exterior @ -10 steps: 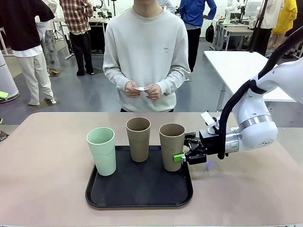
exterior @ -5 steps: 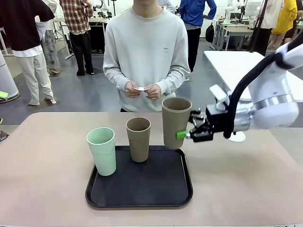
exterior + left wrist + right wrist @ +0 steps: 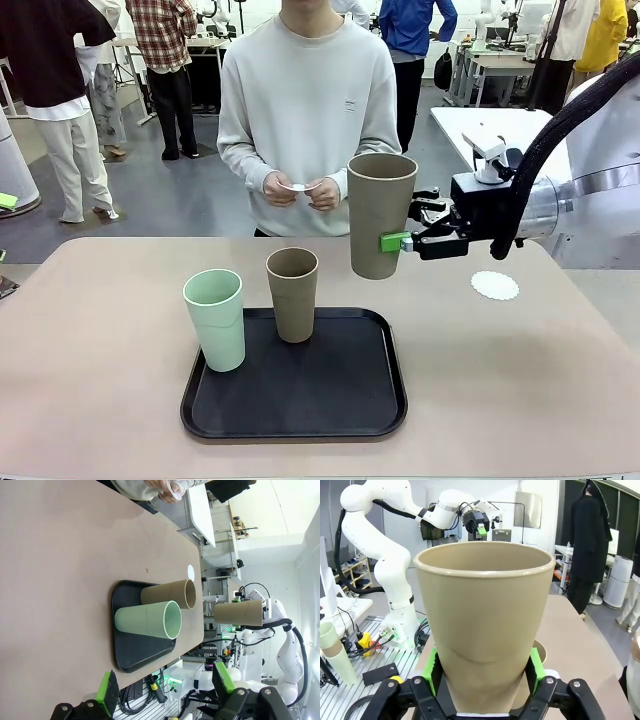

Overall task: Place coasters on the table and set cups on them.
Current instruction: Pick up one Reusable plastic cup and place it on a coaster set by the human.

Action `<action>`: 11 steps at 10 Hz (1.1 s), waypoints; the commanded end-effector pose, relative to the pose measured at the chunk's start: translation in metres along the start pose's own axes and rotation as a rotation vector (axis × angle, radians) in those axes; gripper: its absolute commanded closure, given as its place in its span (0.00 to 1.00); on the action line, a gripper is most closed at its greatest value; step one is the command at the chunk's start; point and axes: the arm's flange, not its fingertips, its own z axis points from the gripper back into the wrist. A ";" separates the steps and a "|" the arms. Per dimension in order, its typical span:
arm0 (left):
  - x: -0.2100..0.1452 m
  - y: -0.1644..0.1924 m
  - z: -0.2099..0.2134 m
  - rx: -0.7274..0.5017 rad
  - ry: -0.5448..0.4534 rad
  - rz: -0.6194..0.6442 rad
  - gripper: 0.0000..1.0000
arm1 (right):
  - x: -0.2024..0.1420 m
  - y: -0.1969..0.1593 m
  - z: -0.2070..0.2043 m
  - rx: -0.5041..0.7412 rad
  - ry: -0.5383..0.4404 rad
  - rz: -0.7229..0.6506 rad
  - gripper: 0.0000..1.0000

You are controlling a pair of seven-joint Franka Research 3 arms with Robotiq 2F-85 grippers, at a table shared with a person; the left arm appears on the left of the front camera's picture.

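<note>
We see left gripper on our side, jaws spread wide, nothing between them. Nearest on table: black tray, with mint cup at its left and brown cup at its far edge, both upright. Past tray's far right corner, right gripper clamped on second brown cup, upright, in air, clear of table. One coaster lies flat on table, right of held cup. Farthest: person's hands pinch another coaster.

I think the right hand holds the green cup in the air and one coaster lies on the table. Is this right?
No: the front view shows the right hand holding a brown cup in the air; one coaster does lie on the table.
</note>
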 end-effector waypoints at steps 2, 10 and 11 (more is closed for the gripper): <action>-0.002 0.002 0.000 -0.020 -0.004 -0.014 0.00 | 0.000 0.000 0.000 0.000 0.000 0.000 0.18; -0.002 0.002 0.000 -0.020 -0.004 -0.014 0.00 | 0.014 -0.024 0.283 -0.433 -0.031 0.011 0.18; -0.002 0.002 0.000 -0.020 -0.004 -0.014 0.00 | 0.011 -0.021 0.301 -0.470 -0.058 0.006 0.18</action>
